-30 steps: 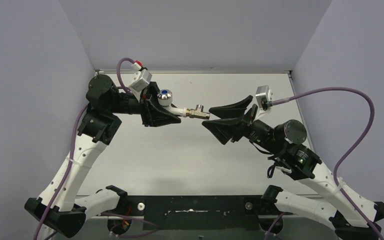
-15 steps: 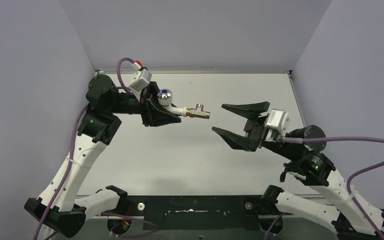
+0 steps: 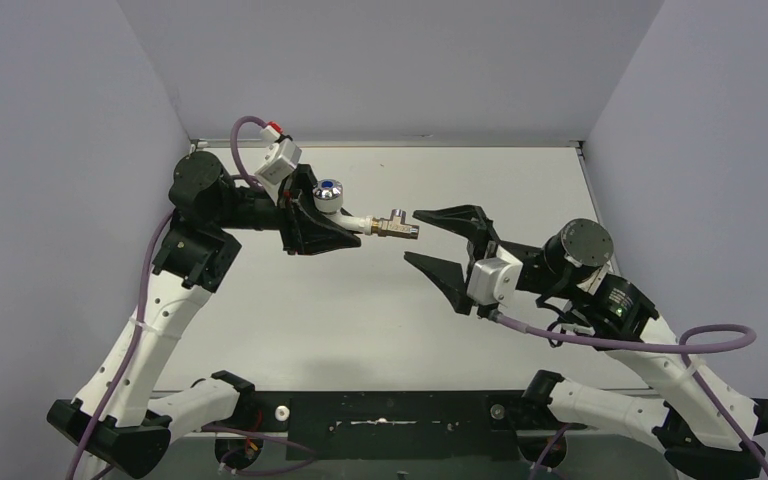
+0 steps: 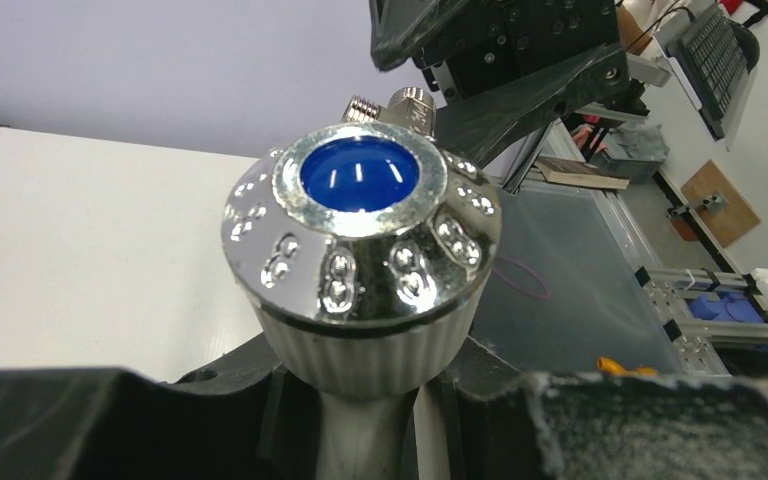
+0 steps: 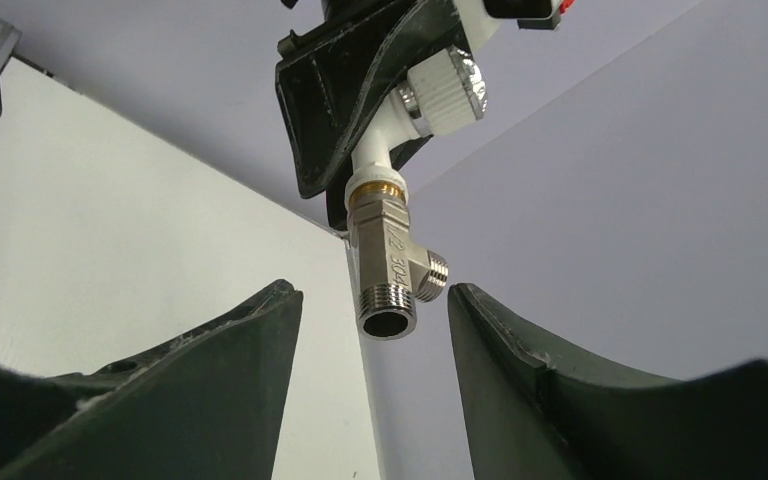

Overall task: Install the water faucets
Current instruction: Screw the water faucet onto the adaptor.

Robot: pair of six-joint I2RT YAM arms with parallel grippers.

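Note:
The water faucet is a white tap body with a round chrome knob bearing a blue dot. It hangs above the table in my left gripper, which is shut on its white stem. A grey-brass threaded fitting sits on the stem's end and points right. In the left wrist view the knob fills the middle, with the stem pinched between the black fingers. My right gripper is open, its tips on either side of the fitting's open end without touching it.
The white table is boxed in by grey walls on the left, back and right. A purple cable loops from the right wrist over the table's right side. Both arm bases stand at the near edge.
My right gripper rolled over, drew back to the right, then came in again so its open tips flank the fitting's end. The left arm and the faucet held still.

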